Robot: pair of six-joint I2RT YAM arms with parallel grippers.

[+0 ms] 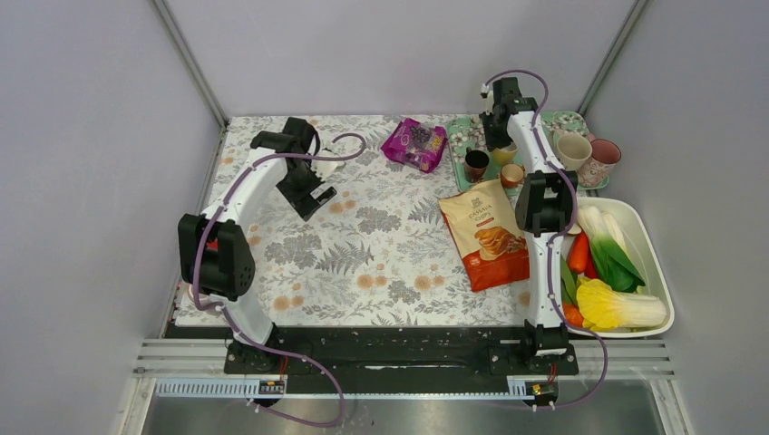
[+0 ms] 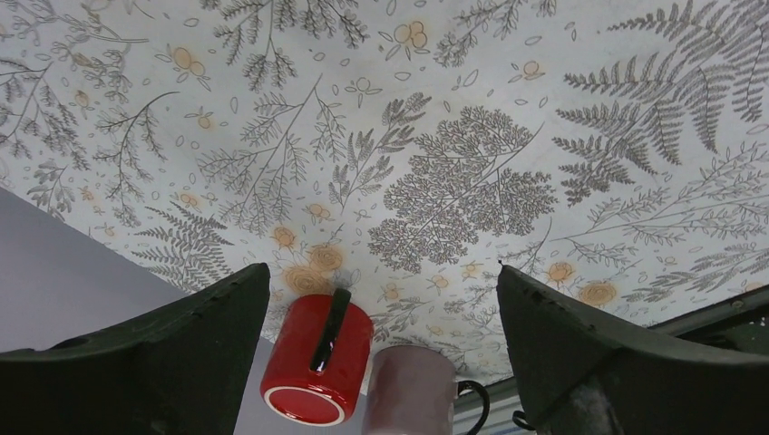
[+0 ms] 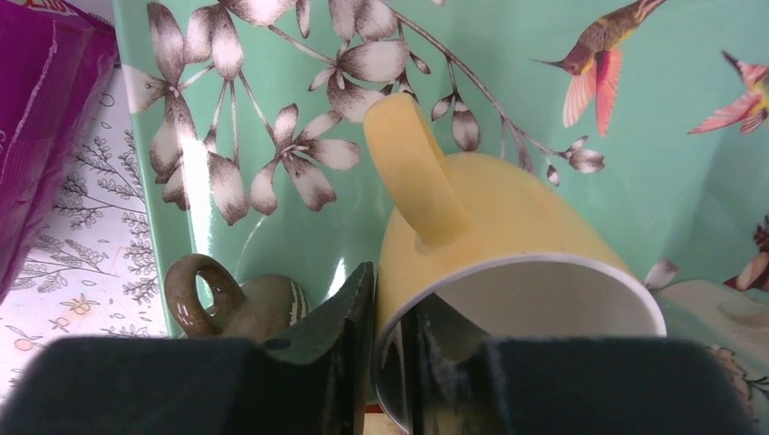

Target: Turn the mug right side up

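A yellow mug (image 3: pixel 508 217) with a white inside is over the green flowered tray (image 3: pixel 544 91), tilted with its mouth toward the wrist camera and its handle pointing away. My right gripper (image 3: pixel 388 304) is opening around its rim, one finger outside the wall and one inside. In the top view the mug (image 1: pixel 504 154) shows just below the right gripper (image 1: pixel 499 140) at the back of the table. My left gripper (image 1: pixel 308 195) is open and empty above the flowered tablecloth; its jaws (image 2: pixel 382 268) stand wide apart.
On the tray are a brown cup (image 1: pixel 476 164) and a small orange cup (image 1: pixel 512 174); a cream mug (image 1: pixel 573 149) and pink mug (image 1: pixel 604 160) stand right. A purple bag (image 1: pixel 414 143), a snack bag (image 1: pixel 487 234), a vegetable bin (image 1: pixel 648 245). The left wrist view shows a red mug (image 2: pixel 313 362) and a mauve mug (image 2: pixel 413 394).
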